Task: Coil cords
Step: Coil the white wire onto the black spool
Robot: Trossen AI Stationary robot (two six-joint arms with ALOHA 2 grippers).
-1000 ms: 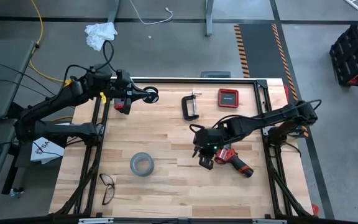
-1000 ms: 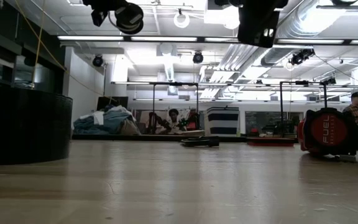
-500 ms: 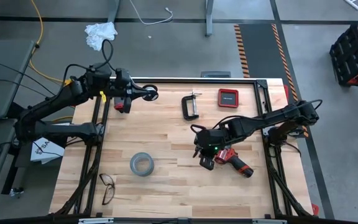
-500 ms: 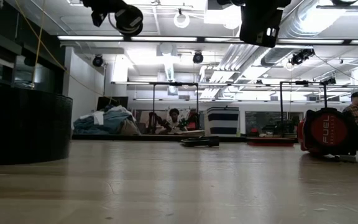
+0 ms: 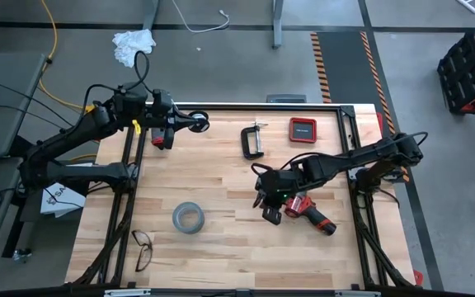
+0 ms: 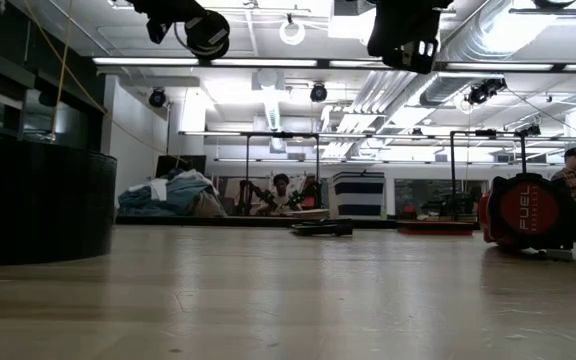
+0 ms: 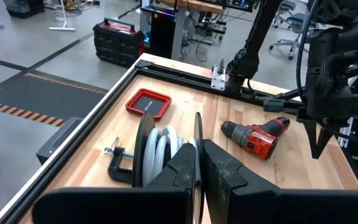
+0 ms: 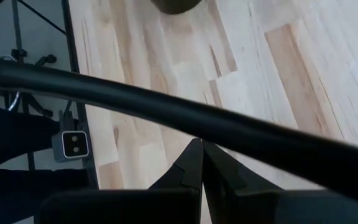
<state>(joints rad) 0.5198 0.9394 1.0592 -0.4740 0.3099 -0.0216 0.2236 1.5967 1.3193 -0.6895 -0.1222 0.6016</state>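
Note:
The cords show as one thin white cable [image 7: 162, 148] wound between two small black round discs, held in the air over the table's far left corner [image 5: 199, 124]. My left gripper [image 7: 199, 155] [image 5: 190, 124] is shut on that reel; in the low view it shows at the top left [image 6: 204, 28]. My right gripper [image 5: 266, 206] [image 8: 201, 154] hangs shut above the table's middle right, slanting down with nothing between its fingers, beside a red drill [image 5: 310, 213]. My left gripper pinches the rim of one black disc [image 7: 197, 132] between its two fingers. The fingers come nearly level from the table's left side. The reel is lifted clear of the table, its discs standing on edge and the white coil [image 7: 166, 140] beside the fingers.
A grey tape roll [image 5: 186, 219] and a pair of glasses [image 5: 142, 247] lie near left. A black clamp [image 5: 254, 140] and a red case [image 5: 302, 129] lie at the far middle. Bare wood lies between them. A person sits in the room beyond [image 6: 281, 190].

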